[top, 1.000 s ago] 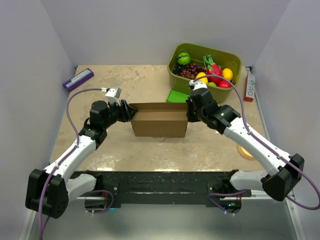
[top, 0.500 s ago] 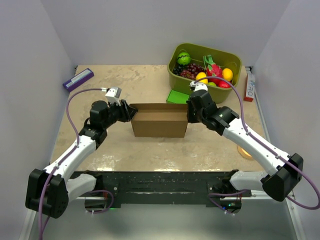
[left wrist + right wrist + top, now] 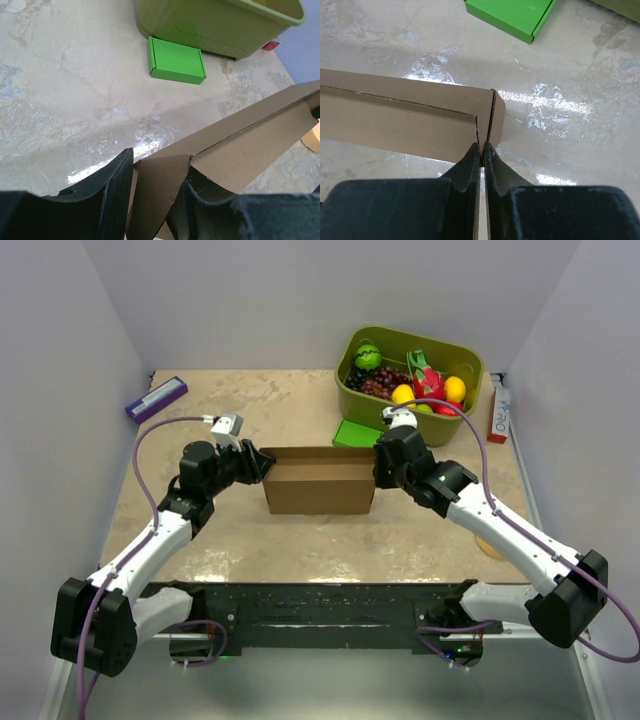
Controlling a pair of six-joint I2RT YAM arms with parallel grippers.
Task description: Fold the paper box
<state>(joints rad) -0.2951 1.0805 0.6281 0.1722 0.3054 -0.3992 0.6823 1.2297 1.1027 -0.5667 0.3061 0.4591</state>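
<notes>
Plain brown cardboard paper box (image 3: 320, 488): left end is clasped by left gripper (image 3: 157, 165), right end wall is pinched by right gripper (image 3: 481, 149).

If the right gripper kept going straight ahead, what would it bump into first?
The paper box. The right gripper pinches its corner flap, so it would shove that cardboard first. Beyond looks like bare table, then maybe the green box; depth is unclear.

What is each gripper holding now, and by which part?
Both hold the paper box. The right gripper pinches the wall edge at its right end corner; the left gripper has its fingers around the folded flap at the left end.
</notes>
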